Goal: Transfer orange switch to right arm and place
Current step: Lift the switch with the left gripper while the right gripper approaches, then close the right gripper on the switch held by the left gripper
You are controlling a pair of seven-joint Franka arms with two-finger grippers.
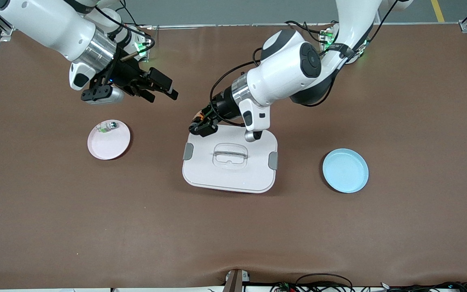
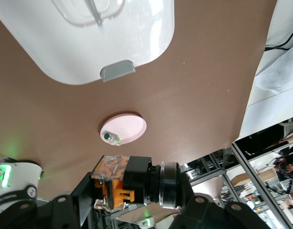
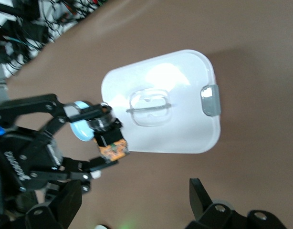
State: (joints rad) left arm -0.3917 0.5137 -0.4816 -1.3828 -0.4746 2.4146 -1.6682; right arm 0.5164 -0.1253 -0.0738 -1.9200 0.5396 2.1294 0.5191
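Left end effector (image 1: pixel 201 125) clamped on the orange switch (image 2: pixel 132 183), held in the air over the edge of the white lid (image 1: pixel 230 162) (the edge toward the robots' bases). Right end effector (image 1: pixel 158 87) hangs with fingers apart over bare table (image 1: pixel 233 235), near the pink plate (image 1: pixel 110 142), which carries a small clear and green part (image 1: pixel 108 126). Blue plate (image 1: pixel 345 170) lies toward the left arm's end.

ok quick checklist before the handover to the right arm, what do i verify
1. Left end effector shut on the orange switch: ok.
2. Right end effector open, holding nothing: ok.
3. Switch part left free for the right end effector to grip: cannot tell.
4. End effectors close enough to pass: not ok, apart.
5. Pink plate already carries a small clear and green part; bare room beside it: ok.
6. White lid lies under the left end effector: ok.
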